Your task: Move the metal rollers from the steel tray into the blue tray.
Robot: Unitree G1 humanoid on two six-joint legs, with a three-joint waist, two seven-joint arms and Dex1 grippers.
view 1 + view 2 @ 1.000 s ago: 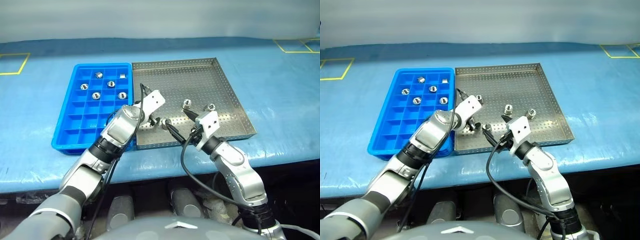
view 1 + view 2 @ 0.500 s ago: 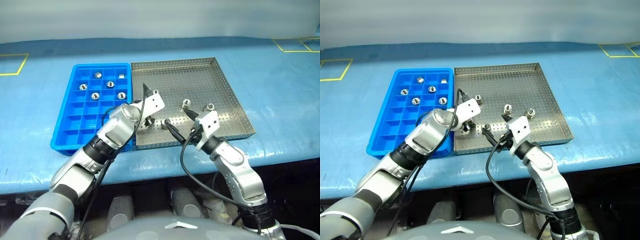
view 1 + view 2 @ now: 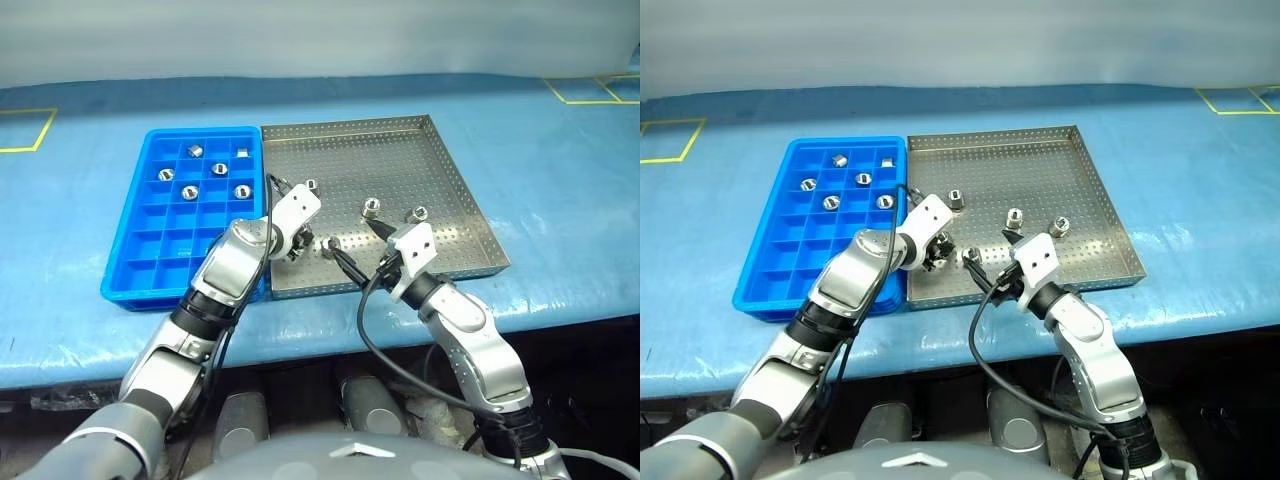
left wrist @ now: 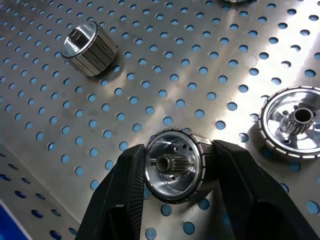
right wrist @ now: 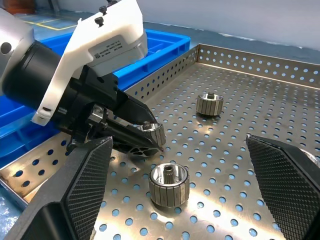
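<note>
Blue tray (image 3: 140, 250) sat left with six rollers in its far cells. Steel tray (image 3: 455, 215) lay touching it on the right. My left gripper (image 4: 172, 172) angled down, clamped on a roller (image 4: 172, 167) near the steel tray's near-left corner. Another roller (image 5: 169, 184) lay just beside. My right gripper (image 5: 177, 187) hovered level, fingers wide apart.

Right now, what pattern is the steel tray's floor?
Silver steel tray floor, regular round holes; clearest in left wrist view.
</note>
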